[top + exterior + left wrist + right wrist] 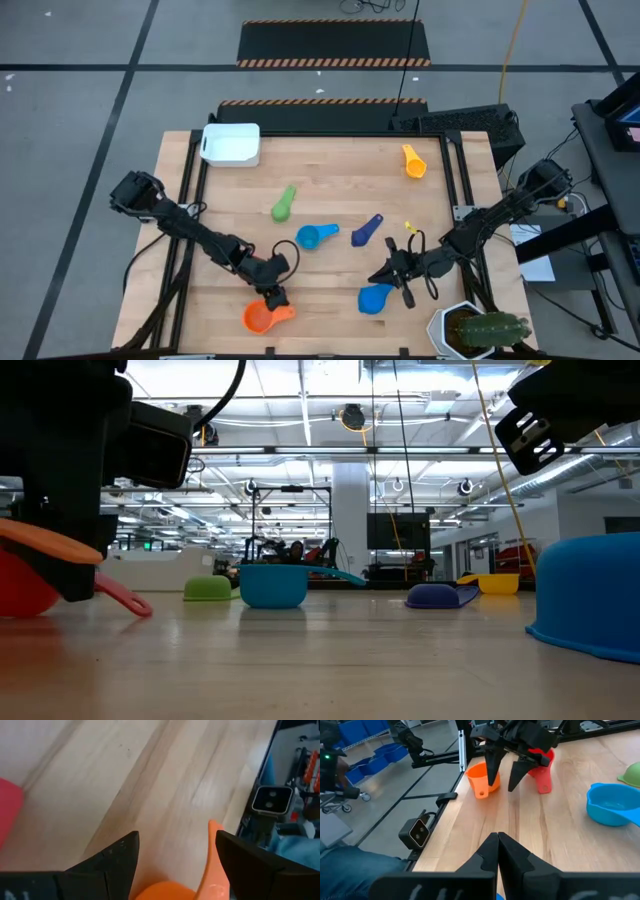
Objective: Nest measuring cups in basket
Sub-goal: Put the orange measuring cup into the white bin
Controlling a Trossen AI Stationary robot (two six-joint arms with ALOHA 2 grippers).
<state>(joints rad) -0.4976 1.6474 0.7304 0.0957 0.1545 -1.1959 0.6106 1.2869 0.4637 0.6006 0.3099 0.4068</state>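
Measuring cups lie scattered over the wooden table (330,165), and none is in the basket (231,144), which sits alone at the far left corner, so by my judgement the nesting has hardly begun. The one step in hand is at the near edge: the left gripper (276,297) stands over the orange cup (261,317) with its fingers spread, one on each side of the cup's rim and handle root, not yet closed on it. A red cup (542,762) lies just beside the orange one (the high view hides it under the arm). The right gripper (396,272) hovers near the blue cup (376,298), its fingers pressed together and holding nothing.

Still to be gathered are the green cup (284,204), the light blue cup (316,236) and the navy cup (366,230) in the middle, and the yellow cup (414,161) toward the far right.

The orange cup's long axis runs roughly along the near edge, bowl toward the left side, handle toward the right. The green and navy cups lie diagonally, handles toward the far right. A potted cactus (480,330) stands at the near right corner
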